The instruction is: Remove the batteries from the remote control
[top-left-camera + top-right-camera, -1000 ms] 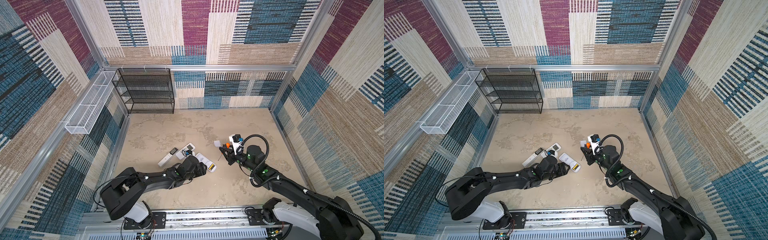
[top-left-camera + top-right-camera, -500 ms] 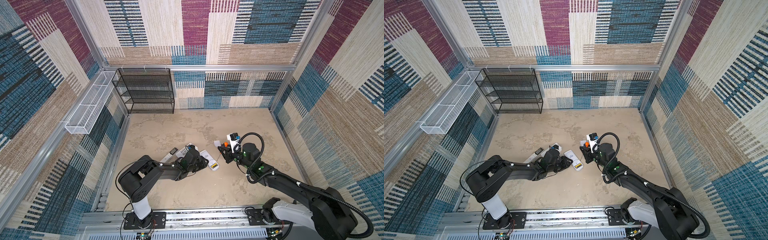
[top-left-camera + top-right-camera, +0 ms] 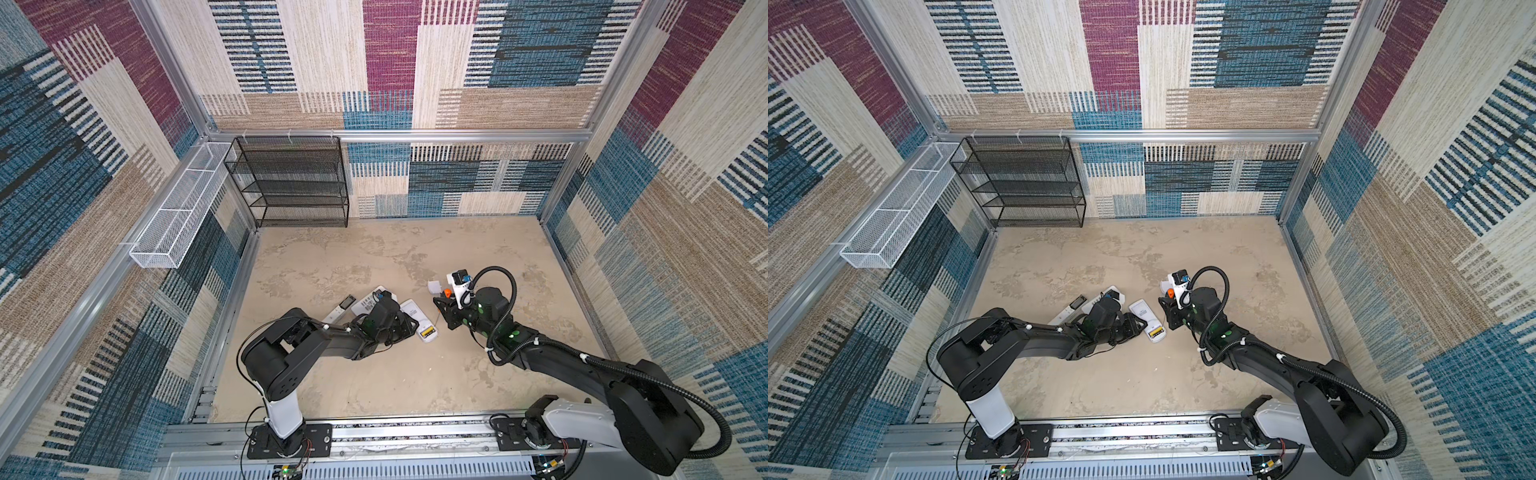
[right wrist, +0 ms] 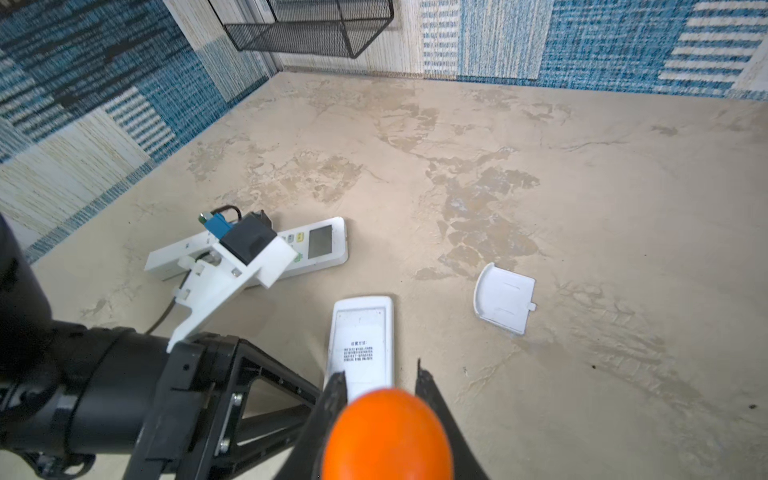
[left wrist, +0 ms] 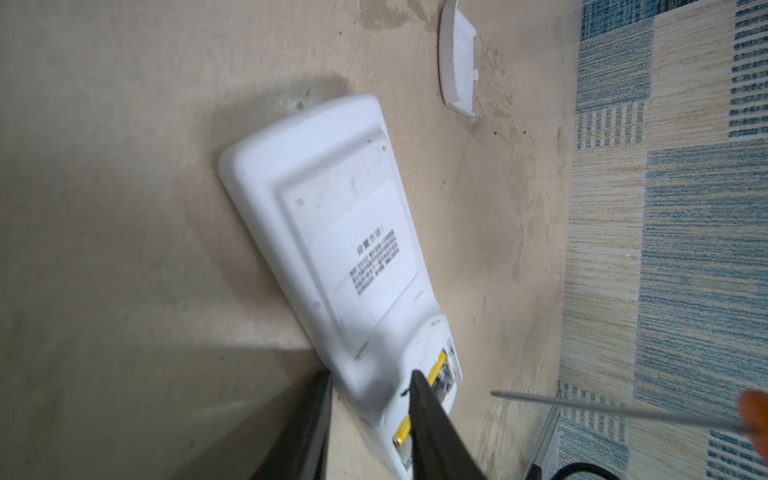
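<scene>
**Straddling the opened remote**

In both top views, the white remote control (image 3: 417, 318) lay face down on the table (image 3: 374, 257). The yellow batteries (image 3: 428, 332) sat in the uncovered bay at its near end, where the left gripper (image 3: 409, 323) reached.

The left wrist view caught the batteries close up, glossy yellow with metal at the ends. One dark finger (image 5: 432, 424) crossed over them and its partner stood beside the remote's edge. Whether the jaws pinched the casing could not be told.

From the right wrist, the right gripper (image 4: 380, 370) was clamped on the orange-handled screwdriver (image 4: 386, 432). The loose battery cover (image 4: 503, 303) lay apart from the remote.
</scene>
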